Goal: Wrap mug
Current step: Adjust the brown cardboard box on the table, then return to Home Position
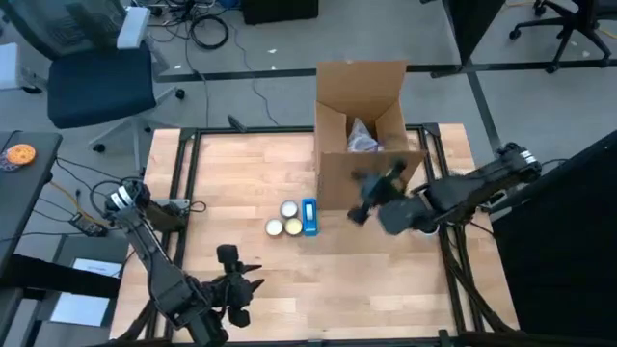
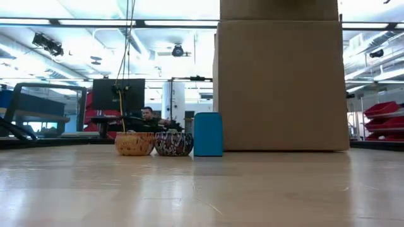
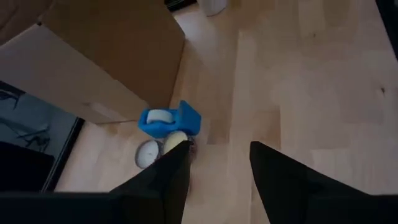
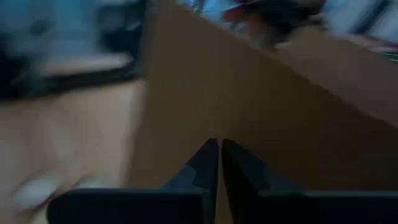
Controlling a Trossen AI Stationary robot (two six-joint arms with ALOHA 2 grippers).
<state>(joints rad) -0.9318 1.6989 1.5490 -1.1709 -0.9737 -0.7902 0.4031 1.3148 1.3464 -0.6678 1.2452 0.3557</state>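
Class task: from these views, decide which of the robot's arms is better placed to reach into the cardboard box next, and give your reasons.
Probably the right. The right gripper hangs beside the cardboard box, fingers together, facing its wall. The left gripper waits open at the table's near edge, farther away.

The table is pale wood in butt-jointed strips, smooth with a soft sheen that catches the ceiling lights in the low view. The box is plain brown cardboard, matt, its flaps raw-edged; crumpled whitish paper or film sits inside. The tape dispenser looks like smooth blue plastic. Left of it, two candle tins show patterned sides. The right gripper and left gripper have dark matt fingers.
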